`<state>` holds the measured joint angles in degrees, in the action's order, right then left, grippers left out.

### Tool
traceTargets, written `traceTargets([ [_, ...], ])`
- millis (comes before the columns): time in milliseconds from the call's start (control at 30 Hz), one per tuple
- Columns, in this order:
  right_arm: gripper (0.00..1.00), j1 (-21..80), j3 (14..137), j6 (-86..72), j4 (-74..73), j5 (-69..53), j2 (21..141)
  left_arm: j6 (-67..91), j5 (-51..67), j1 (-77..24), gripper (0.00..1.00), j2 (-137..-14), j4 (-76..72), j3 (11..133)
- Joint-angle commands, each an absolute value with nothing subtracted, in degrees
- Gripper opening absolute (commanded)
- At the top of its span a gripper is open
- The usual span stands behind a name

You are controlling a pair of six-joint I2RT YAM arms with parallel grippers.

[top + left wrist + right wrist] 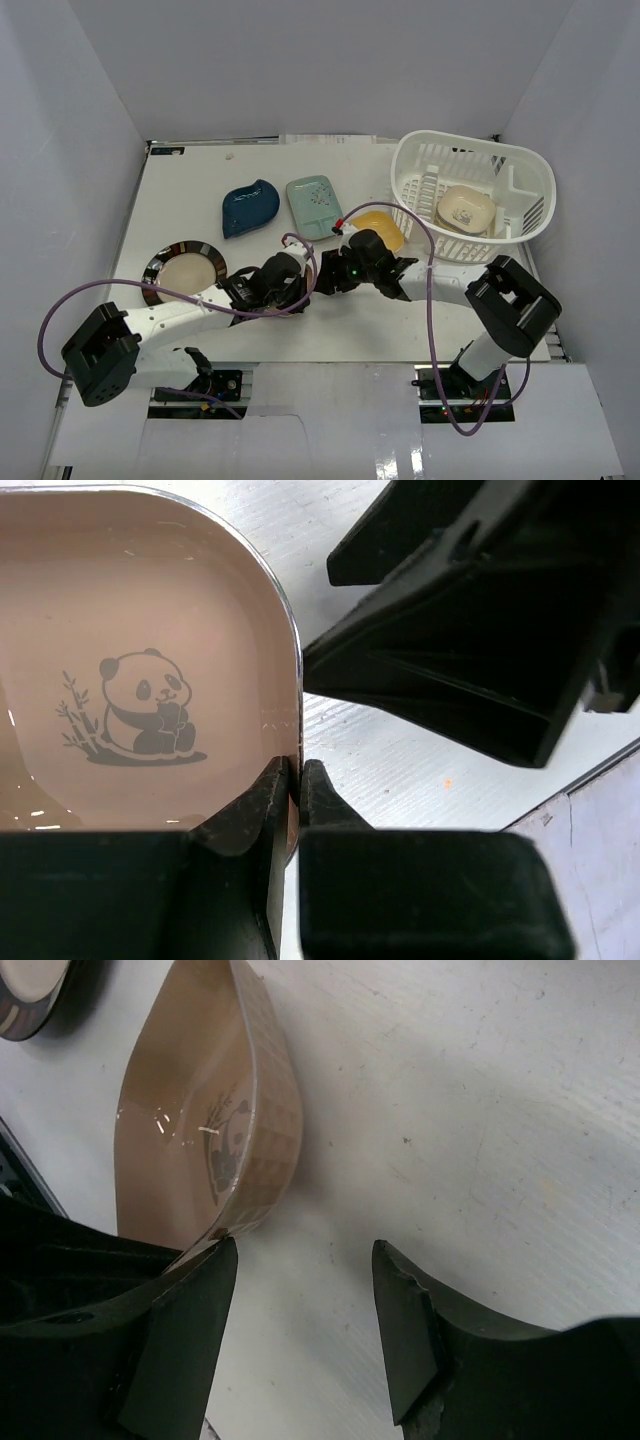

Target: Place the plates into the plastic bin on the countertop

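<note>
Hemmed in by plain white walls [60, 150] on three sides; marked by a small black tag [168, 151] at the far-left corner; fronted by a white panel [330, 425].

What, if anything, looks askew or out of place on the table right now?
The pink-tan panda plate is tipped steeply on edge rather than lying flat, its rim pinched in the left tool. The open right tool sits close beside it. Nothing else stands out.

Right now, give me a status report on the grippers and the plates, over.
Left gripper shut on the panda plate rim. Right gripper open beside it. One cream plate in the bin.
</note>
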<state>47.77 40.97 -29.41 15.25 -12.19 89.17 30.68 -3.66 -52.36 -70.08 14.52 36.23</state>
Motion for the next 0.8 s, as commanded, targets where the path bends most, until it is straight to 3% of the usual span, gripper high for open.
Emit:
traceTargets([
  [0, 0.61, 48.2, 42.5, -33.6, 22.8, -11.1, 91.1, 31.4, -0.6, -52.8, 0.0, -69.8, 13.4, 34.5],
  [433, 0.64, 48.3, 29.7, -40.0, 35.7, -6.2, 80.0, 33.4, -0.3, -52.9, 0.0, -72.2, 11.2, 33.4],
  [767, 0.58, 48.3, 38.1, -39.6, 34.3, -3.3, 93.0, 33.7, 1.6, -53.1, 0.0, -71.5, 9.8, 33.2],
])
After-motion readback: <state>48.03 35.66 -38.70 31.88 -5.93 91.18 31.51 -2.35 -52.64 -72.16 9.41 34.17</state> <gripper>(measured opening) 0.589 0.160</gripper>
